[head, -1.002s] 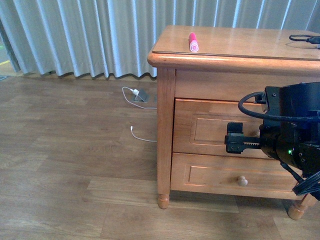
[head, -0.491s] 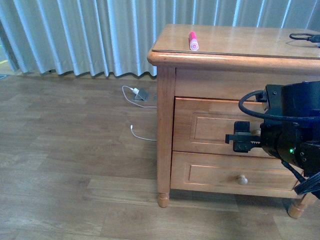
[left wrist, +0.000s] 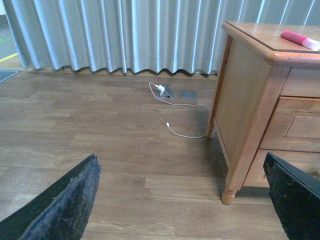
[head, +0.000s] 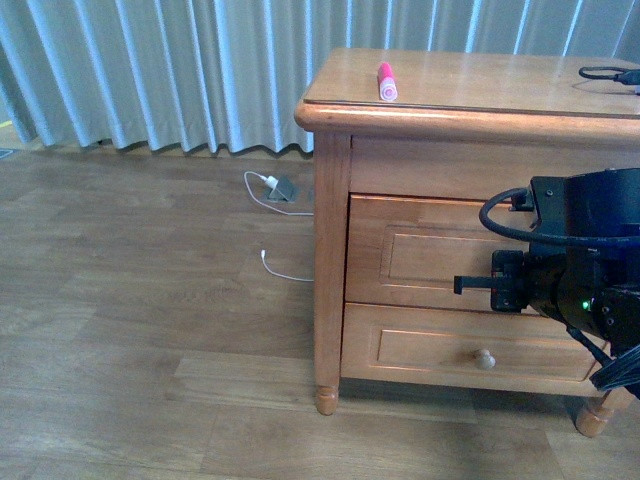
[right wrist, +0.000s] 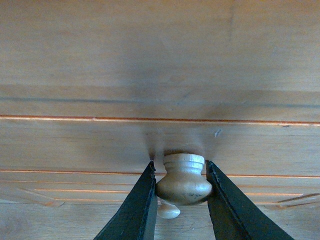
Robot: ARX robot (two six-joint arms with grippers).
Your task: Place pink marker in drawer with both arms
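**Pink marker lies above and left of the busy claw, on top of the shut drawer's cabinet**

The pink marker (head: 386,84) rests flat on the top of the cabinet (head: 331,250), towards that top's left side and a little back from the front edge. Its long axis runs front to back, with the paler cap end towards the robot. Nothing touches it.

Below it the drawer (head: 430,255) is closed, its front flush with the frame, so there is no opening yet for the marker to go into. The lower drawer (head: 440,350) beneath is closed too.

The right gripper (right wrist: 181,169) is at the upper drawer's front. In the right wrist view its two fingers (right wrist: 142,200) stand on either side of the knob (right wrist: 184,181), narrowed until they appear to press both flanks. I judge it clamped on the knob and carrying nothing else. From this claw the marker lies up and to the left, over the lip of the top, so this arm is poorly placed to fetch it.

The left gripper (left wrist: 180,200) is spread wide and empty, and the front view does not show it. Its own camera takes in the wooden floor (left wrist: 100,145), with the cabinet's side and the marker well apart from it.

The marker sits on the cabinet's left part and the left claw is free. I judge that the right arm's pull straight back towards the robot comes first, and the pick then falls to the left, closing across the marker's short width
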